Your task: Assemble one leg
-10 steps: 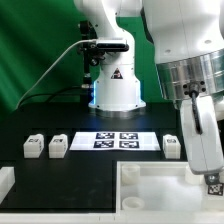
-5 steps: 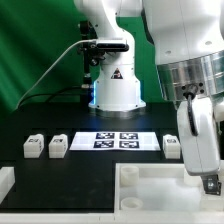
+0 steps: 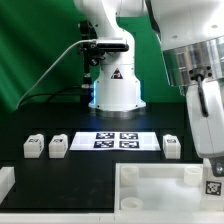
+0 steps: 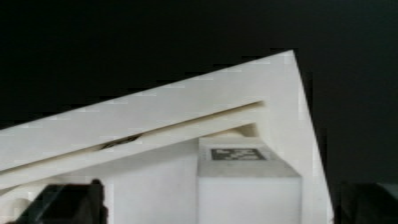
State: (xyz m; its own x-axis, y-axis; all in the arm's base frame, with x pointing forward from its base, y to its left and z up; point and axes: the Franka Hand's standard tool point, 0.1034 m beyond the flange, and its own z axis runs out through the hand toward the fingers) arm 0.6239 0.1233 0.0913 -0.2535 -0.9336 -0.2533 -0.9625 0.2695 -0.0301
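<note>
A small white leg (image 3: 213, 186) with a black-and-white tag stands upright in the corner of the large white panel (image 3: 150, 190) at the exterior view's right. In the wrist view the same leg (image 4: 249, 180) shows its tag face, set in the panel's (image 4: 160, 110) corner. My gripper (image 3: 211, 163) hangs just above the leg, open. Its dark fingers (image 4: 71, 200) stand on either side of the leg without touching it. Three more legs lie on the black table: two at the exterior view's left (image 3: 33, 146) (image 3: 58, 146) and one at the right (image 3: 172, 146).
The marker board (image 3: 115, 140) lies flat mid-table, in front of the robot's white base (image 3: 115, 90). A white block (image 3: 5, 182) sits at the lower left edge. A green curtain hangs behind.
The gripper has opened and let go of the leg in the panel's corner, then risen a little. The leg stays upright there.
</note>
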